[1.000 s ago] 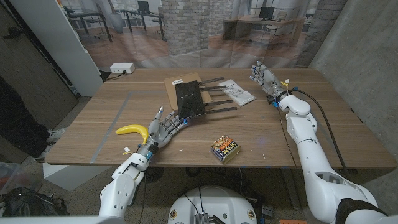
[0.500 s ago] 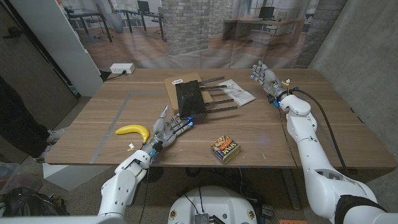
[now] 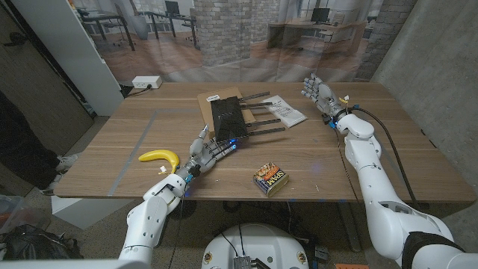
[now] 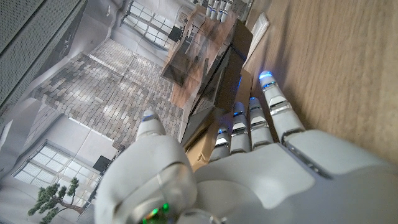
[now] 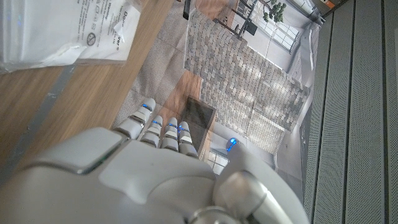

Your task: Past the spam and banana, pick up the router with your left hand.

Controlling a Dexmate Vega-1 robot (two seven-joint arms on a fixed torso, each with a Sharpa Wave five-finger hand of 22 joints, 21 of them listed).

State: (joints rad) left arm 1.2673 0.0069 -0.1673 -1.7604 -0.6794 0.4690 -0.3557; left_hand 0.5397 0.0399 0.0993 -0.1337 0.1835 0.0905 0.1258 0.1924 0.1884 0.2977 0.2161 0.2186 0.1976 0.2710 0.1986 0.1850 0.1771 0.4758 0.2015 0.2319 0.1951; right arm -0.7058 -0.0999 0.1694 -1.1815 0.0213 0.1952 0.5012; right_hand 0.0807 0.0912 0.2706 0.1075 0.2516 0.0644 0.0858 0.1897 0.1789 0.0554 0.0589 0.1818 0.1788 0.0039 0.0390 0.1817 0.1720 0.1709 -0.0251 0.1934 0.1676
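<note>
While the left hand (image 3: 207, 155) has its fingers (image 4: 272, 107) spread and holds nothing, the tips sit just short of the router's (image 3: 230, 119) near edge, so no grip yet. The router is a black slab lying on a piece of cardboard (image 3: 212, 101), right ahead of the fingertips, with its antennas (image 3: 267, 120) sticking out to the side away from the thumb. The banana (image 3: 159, 157) is off to the thumb side and the spam can (image 3: 270, 179) sits on the other side of the hand, a bit back from the fingertips.

My guess at what goes wrong: the router lies flat, so fingers could just shove it along the cardboard instead of getting under it. A grab at the near edge might also tip it, with the antennas dragging.

The right hand (image 3: 317, 93) sits far away, fingers loosely apart, holding nothing.
</note>
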